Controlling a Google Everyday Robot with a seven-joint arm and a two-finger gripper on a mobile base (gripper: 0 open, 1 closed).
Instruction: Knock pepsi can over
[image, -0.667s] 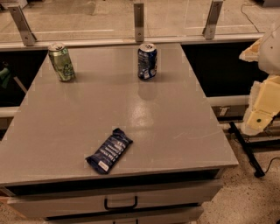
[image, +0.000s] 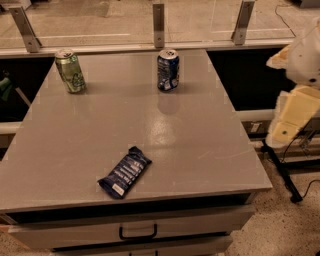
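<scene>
The pepsi can (image: 168, 70) is dark blue with white and red markings and a silver top. It stands upright at the back middle of the grey table (image: 200, 135). My gripper (image: 291, 119) is a cream-coloured piece at the right edge of the camera view, beyond the table's right side and lower than the tabletop's far edge. It is well apart from the can and touches nothing on the table.
A green can (image: 70, 71) stands upright at the back left. A flat dark blue snack wrapper (image: 125, 172) lies near the front. A drawer with a black handle (image: 137, 233) is under the tabletop. A railing with metal posts (image: 158, 25) runs behind the table.
</scene>
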